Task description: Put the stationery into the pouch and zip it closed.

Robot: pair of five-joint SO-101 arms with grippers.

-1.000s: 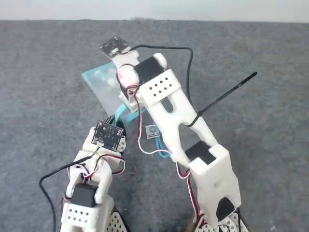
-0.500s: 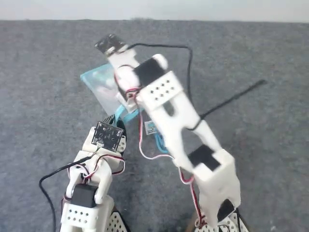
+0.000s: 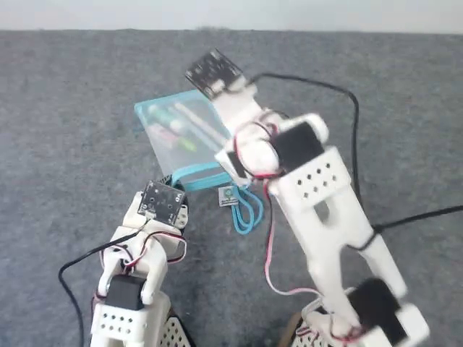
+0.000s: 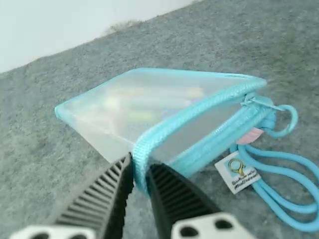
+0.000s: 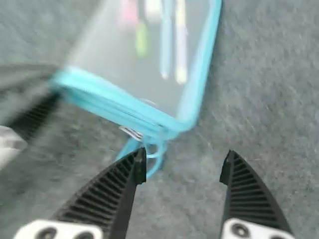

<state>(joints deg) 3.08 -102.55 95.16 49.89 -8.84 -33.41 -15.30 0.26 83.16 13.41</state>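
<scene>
Grey felt-like cloth [image 3: 65,108] covers the table from edge to edge, with a pale wall beyond it.

At the left of the high view we see the left arm drawn in low, its left claw [image 4: 138,168] clenched on the turquoise zip edge of the pouch [image 4: 149,109], at the pouch's near corner. Both ribbed fingers [image 4: 112,191] press the trim from either side, so the claw is grasping the pouch, and that corner is lifted a little off the cloth.

Moving to the middle, the pouch [image 3: 181,137] lies flat on the cloth, clear-sided with turquoise borders. The stationery [image 3: 184,126] lies inside it: several pens side by side, showing pink, green and white through the plastic. The zip pull [image 4: 249,101] sits at the corner at the other end of the zip edge from the left claw. From that corner a turquoise cord [image 3: 246,210] loops out over the cloth, with a small white tag [image 3: 228,196] beside it.

At the right, the right arm stretches over the pouch's far side. Its right claw [image 5: 184,162] is released, fingers spread wide and holding nothing. The pouch [image 5: 139,74] lies just beyond its tips, and the zip pull [image 5: 132,132] hangs close to one fingertip [image 5: 139,157], though we cannot tell whether they touch.
</scene>
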